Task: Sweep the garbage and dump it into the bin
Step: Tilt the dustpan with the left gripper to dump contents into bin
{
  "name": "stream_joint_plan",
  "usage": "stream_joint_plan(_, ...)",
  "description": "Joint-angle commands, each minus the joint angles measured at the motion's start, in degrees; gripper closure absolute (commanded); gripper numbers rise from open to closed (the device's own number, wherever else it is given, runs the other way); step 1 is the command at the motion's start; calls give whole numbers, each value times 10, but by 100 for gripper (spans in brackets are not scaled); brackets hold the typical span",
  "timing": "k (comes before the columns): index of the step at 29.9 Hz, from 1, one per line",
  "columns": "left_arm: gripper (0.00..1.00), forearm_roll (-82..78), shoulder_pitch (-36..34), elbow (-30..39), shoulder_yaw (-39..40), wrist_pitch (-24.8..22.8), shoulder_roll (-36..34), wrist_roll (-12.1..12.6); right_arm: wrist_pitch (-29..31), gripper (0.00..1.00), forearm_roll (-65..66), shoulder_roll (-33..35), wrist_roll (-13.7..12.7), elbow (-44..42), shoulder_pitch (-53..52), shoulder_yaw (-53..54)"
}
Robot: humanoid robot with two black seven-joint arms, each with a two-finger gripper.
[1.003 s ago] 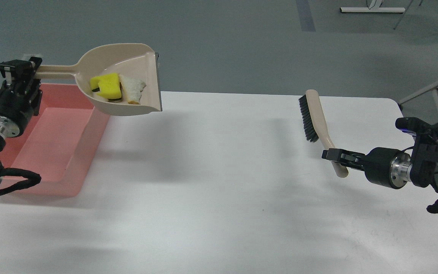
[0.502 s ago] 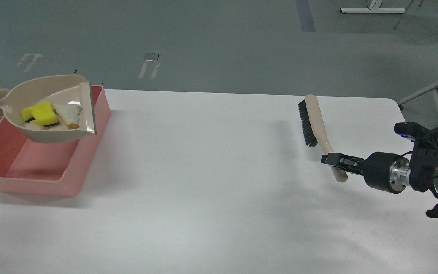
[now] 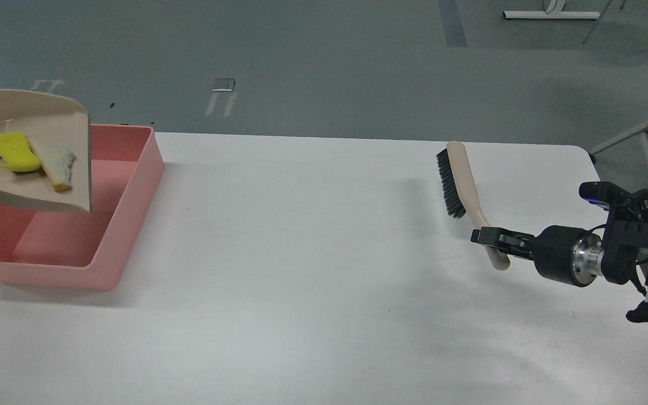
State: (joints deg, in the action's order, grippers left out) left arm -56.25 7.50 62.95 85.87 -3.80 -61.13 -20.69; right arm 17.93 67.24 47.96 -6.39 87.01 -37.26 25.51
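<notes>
A beige dustpan [image 3: 37,191] hangs tilted over the pink bin [image 3: 133,185] at the far left, its handle cut off by the left edge. In the pan lie a yellow spongy chunk [image 3: 6,151] and a pale bread-like slice [image 3: 57,163]. My left gripper is out of view beyond the left edge. My right gripper [image 3: 491,239] is shut on the beige handle of a black-bristled brush [image 3: 459,177], held just above the table at the right, bristles facing left.
The white table [image 3: 313,253] spans the view. The bin stands at the table's left edge. Grey floor lies beyond the far edge, and a chair frame [image 3: 647,132] stands off the right corner.
The dustpan with both scraps has moved left over the bin and tipped further. My left gripper has left the view. The right gripper with the brush has shifted slightly left.
</notes>
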Motion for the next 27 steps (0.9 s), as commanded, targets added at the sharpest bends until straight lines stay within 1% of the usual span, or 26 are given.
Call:
stream_joint_plan(1,100,-73,-1,0,0,20,-6,-13,0,100,0,-1,0,0,1,0)
stream_joint_plan(2,100,-85,0,0,0,26,-8,-15,0,100,0,-1,0,0,1,0)
stream_joint_plan(4,100,-128,2,1,-1,48,-24,-28,0,100,0,-1,0,0,1,-1)
stream_joint_plan(5,100,-128,2,1,-1,48,-24,-28,0,100,0,-1,0,0,1,-1)
stream_joint_plan(6,100,-147,3,1,-2,59,-29,-32,0,100,0,-1,0,0,1,-1)
stream_joint_plan(11,100,-207,3,1,-3,86,-44,-33,0,100,1,-1,0,0,1,-1)
stream_joint_plan(16,100,-208,0,1,-1,100,-61,-32,0,100,0,-1,0,1,1,1)
stream_joint_plan(19,100,-184,-29,1,5,100,-63,-28,0,100,0,-1,0,1,1,1)
stream_joint_plan(20,100,-158,-63,5,4,93,-62,-28,0,100,0,0,0,1,1,1)
stream_joint_plan(21,100,-126,-94,7,-3,92,-66,-25,0,100,0,3,0,4,1,2)
stream_joint_plan(22,100,-113,-107,8,-4,90,-66,-24,0,100,0,4,1,6,1,1)
stream_joint_plan(24,100,-84,-141,10,-4,68,-69,-17,0,100,0,6,1,8,1,2)
stream_joint_plan(25,100,-71,-162,14,-4,45,-68,-1,0,100,0,6,1,7,1,2)
stream_joint_plan(27,100,-58,-191,25,-3,25,-65,24,0,100,1,8,1,7,1,3)
